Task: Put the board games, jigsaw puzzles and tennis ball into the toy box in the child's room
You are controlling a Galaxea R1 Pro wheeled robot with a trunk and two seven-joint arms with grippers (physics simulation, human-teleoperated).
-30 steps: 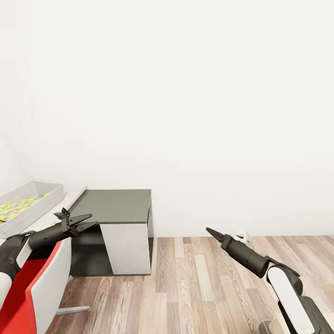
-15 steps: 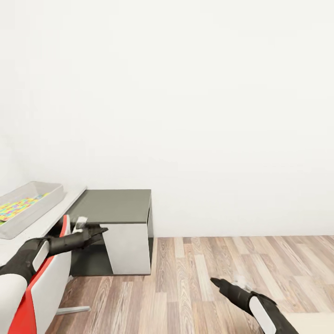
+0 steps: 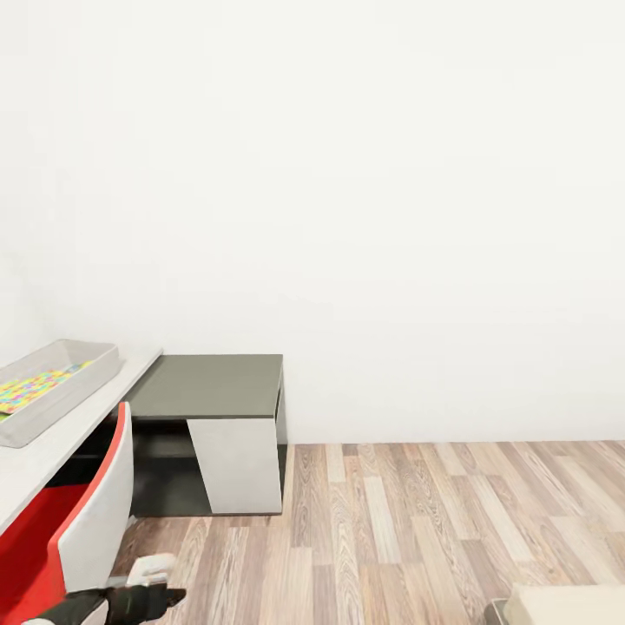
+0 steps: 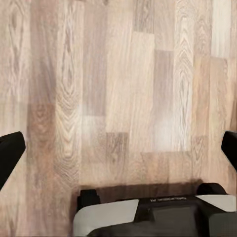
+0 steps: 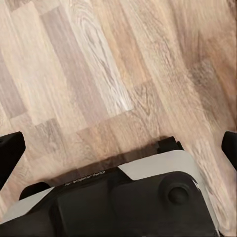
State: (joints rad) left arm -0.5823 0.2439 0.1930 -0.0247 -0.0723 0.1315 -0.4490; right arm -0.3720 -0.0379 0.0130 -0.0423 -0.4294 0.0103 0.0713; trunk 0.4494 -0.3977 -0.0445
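Now: one toy box on the table, both arms low over the floor

Just one shallow pale grey translucent toy box (image 3: 61, 382) shows in the head view, resting on the long pale grey-white table (image 3: 52, 443) at the far left. Inside it lies a flat spread of yellow, red, blue, green and pink jigsaw puzzle pieces (image 3: 35, 386); whether that is one board or two cannot be told from here. One red chair with a white-backed shell (image 3: 82, 521) stands just beside the table's near edge. One dark grey cabinet with a pale slanted side panel (image 3: 217, 425) sits past the table's end, against the plain white wall (image 3: 347, 174). Brown wood-plank floor (image 3: 391, 529) runs across the lower part of the view, and a cream-beige corner of the bed (image 3: 564, 603) shows at the bottom right.

The left gripper (image 3: 161, 597) appears at the bottom left edge of the head view, dark and low beside the chair. In the left wrist view its two black jaws sit at opposite edges of the picture, spread wide apart with nothing between them, above bare planks. The right gripper (image 5: 118, 148) shows the same in the right wrist view: two black jaws far apart, released and empty, over the floor and the robot's own grey and black base (image 5: 123, 202)
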